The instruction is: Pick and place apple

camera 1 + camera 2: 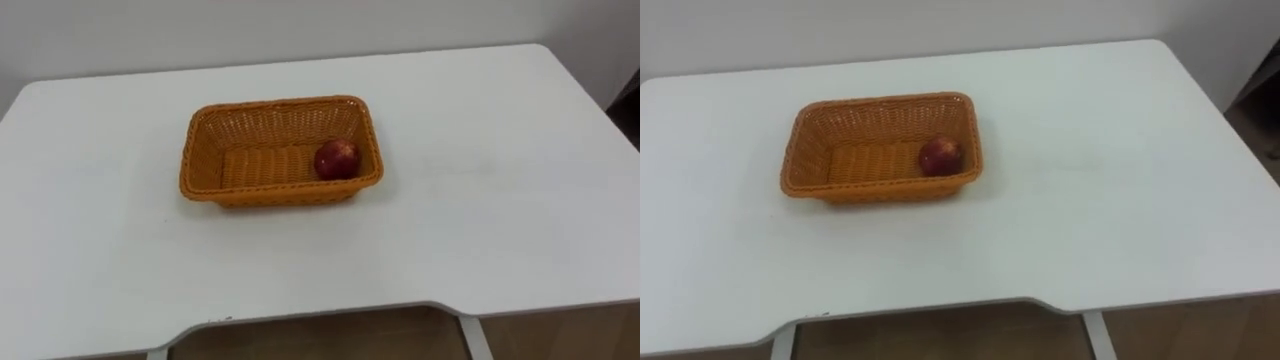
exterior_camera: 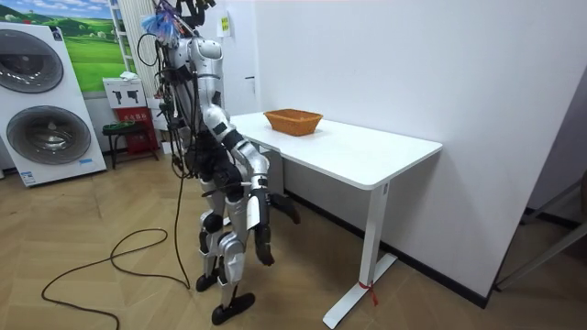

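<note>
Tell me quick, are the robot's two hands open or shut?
Left hand: open, hanging low by its legs.
Right hand: open, hanging low too.

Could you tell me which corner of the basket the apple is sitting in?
The near right corner: the apple rests at the right end of the basket, by the wall closest to the robot; the other corners are bare.

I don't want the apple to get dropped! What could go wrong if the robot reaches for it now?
The apple sits in the near right corner of the basket, close to the walls, so a grasp may be cramped and could knock the rim. The basket stands loose on the smooth table, so a bump might push or tip it. The round apple may also roll away.
</note>
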Tool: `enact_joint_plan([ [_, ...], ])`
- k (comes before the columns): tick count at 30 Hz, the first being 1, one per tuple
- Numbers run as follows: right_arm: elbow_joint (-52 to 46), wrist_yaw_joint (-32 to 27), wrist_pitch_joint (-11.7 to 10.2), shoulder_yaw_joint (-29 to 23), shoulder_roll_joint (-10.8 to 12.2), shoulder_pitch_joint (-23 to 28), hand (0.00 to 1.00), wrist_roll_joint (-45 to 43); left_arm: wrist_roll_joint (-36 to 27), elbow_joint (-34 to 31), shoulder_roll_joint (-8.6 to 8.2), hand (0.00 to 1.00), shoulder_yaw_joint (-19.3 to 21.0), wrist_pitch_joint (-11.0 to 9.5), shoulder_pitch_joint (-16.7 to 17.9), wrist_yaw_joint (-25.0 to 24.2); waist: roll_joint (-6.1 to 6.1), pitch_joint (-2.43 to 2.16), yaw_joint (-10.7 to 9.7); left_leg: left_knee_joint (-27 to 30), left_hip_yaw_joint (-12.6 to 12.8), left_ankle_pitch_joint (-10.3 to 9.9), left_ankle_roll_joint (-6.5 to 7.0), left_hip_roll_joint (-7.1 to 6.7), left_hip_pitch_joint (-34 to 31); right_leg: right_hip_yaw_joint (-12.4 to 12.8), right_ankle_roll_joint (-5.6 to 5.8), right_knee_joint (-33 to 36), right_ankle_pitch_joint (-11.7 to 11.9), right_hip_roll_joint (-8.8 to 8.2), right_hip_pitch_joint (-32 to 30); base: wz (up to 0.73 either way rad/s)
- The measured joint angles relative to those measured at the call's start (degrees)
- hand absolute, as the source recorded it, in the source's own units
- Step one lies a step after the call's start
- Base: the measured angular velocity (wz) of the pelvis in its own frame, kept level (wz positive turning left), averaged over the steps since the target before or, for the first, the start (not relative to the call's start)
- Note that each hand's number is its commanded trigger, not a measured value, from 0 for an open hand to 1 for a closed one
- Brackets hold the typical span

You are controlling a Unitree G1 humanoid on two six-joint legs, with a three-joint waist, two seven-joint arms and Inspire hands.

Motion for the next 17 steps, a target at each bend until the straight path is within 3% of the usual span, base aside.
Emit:
enact_joint_plan([
  [2,5.23,1.47,0.59,3.44,0.28,0.3,0.0,-2.61,0.02,0.3,-0.07,0.0,-0.05,0.19,-0.26,-0.35,-0.11,0.04,0.97,-0.07,0.41,-0.01,0.01,0.07,0.03,0.5,-0.01,0.01,0.0,0.07,-0.42,-0.08],
  [8,18.31,12.66,5.42,9.97,0.81,-0.05,0.0,-15.16,0.73,0.14,-0.35,0.0,0.15,0.46,-0.29,-1.51,-0.07,0.16,2.62,-0.1,0.61,-0.01,0.03,0.09,0.26,0.45,-0.02,-0.1,0.0,0.1,-0.31,-0.01],
  [11,20.58,20.36,8.42,15.6,0.74,0.28,0.0,-20.83,0.75,0.27,-0.43,0.0,-0.04,1.97,-0.3,-3.08,0.31,0.67,3.7,-0.48,0.67,-0.03,0.0,0.18,1.04,0.9,-0.04,-0.09,0.01,0.23,-0.12,-0.06],
  [17,23.7,30.82,11.91,22.18,0.75,-0.58,0.0,-29.27,0.75,2.89,-0.42,0.0,-0.64,4.62,-0.92,-4.39,0.37,0.72,4.89,-0.47,0.45,-0.06,-0.02,0.16,1.31,0.37,-0.04,-0.04,0.02,0.2,0.66,0.02],
])
